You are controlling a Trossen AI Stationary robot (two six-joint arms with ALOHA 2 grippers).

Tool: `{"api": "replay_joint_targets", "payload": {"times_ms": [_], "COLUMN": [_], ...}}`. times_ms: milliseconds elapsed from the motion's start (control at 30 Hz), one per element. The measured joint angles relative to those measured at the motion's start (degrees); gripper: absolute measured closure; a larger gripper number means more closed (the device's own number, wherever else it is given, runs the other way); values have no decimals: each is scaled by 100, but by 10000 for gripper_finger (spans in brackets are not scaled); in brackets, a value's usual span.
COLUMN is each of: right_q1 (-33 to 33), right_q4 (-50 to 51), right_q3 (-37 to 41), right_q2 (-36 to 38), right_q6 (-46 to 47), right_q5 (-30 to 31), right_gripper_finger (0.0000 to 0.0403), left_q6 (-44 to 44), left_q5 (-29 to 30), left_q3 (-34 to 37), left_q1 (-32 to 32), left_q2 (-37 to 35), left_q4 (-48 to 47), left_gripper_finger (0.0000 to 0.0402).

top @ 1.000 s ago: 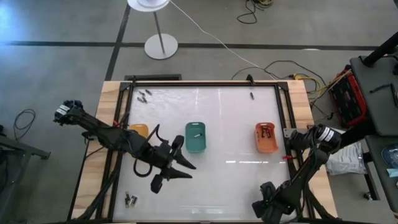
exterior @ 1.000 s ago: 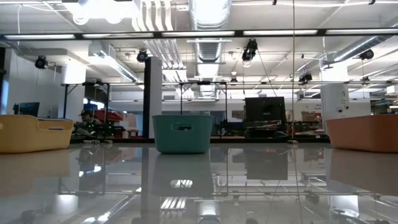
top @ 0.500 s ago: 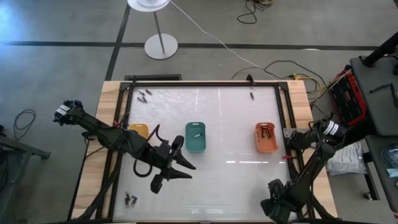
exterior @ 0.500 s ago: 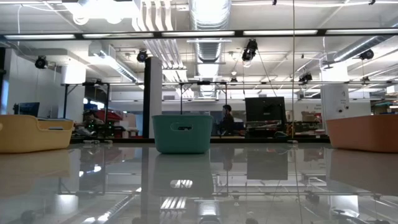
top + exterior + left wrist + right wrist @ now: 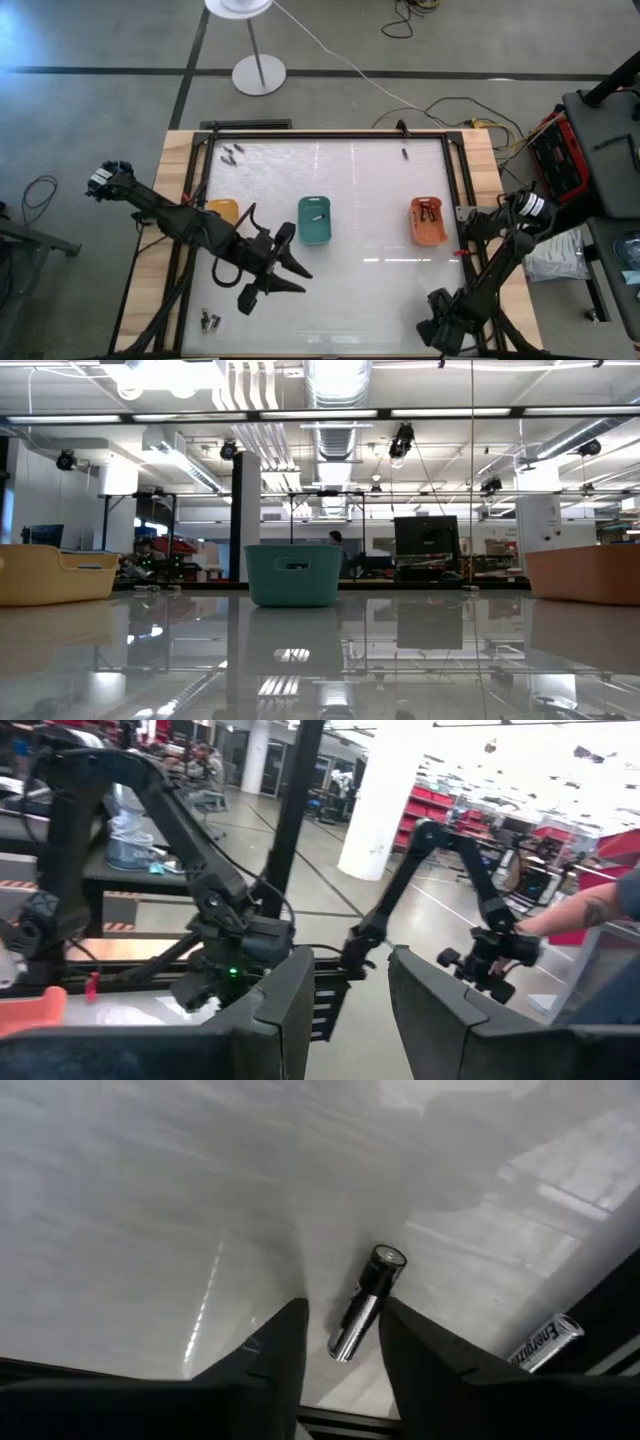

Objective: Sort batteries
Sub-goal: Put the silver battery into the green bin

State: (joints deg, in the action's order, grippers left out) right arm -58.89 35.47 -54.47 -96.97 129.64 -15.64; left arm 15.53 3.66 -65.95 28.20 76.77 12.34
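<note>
The right pincer [image 5: 340, 1350] is found low over the near right corner of the table [image 5: 380, 290], its two fingers a narrow gap apart and pointed at a dark-and-silver battery [image 5: 364, 1302] lying on the table surface just ahead of the fingertips; nothing is held. A second battery with printed lettering [image 5: 546, 1342] is seen just beside it, at the table's edge frame.

The left pincer [image 5: 268, 283] is held over the near left part of the table, its fingers spread moderately and empty.

Sorting is judged to be partly done. One battery is seen inside the green tray [image 5: 314, 221] at the table's middle, and several lie in the orange tray [image 5: 428, 232] to the right. Still loose are a small cluster at the far left corner [image 5: 231, 154], a single battery at the far right [image 5: 405, 154], a few at the near left corner [image 5: 210, 321], and the two by the right pincer.

The yellow tray [image 5: 224, 210] is largely covered by the left arm, so its contents cannot be told. Battery types cannot be made out from overhead. In the low view no arm is shown, and the loose batteries appear only as specks.
</note>
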Motion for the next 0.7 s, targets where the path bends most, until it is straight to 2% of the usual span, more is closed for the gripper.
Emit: {"api": "replay_joint_targets", "payload": {"times_ms": [300,433,567,700], "right_q1": [45,45,76,167], "right_q4": [81,326,736,767], "right_q3": [-33,-277,-580,-613], "right_q2": [-43,-30,-87,-87], "right_q6": [-203,-132,-283,-396], "right_q5": [251,358,871,1196], "right_gripper_finger": [379,379,381,386], "left_q6": [-12,312,452,774], "left_q5": [186,176,184,643], "left_q3": [0,-43,-46,-31], "left_q1": [-43,-20,-10,-10], "left_q2": [-28,-298,-585,-785], "left_q4": [-319,-1245,-2154,-2921], "left_gripper_finger": [289,289,289,289]}}
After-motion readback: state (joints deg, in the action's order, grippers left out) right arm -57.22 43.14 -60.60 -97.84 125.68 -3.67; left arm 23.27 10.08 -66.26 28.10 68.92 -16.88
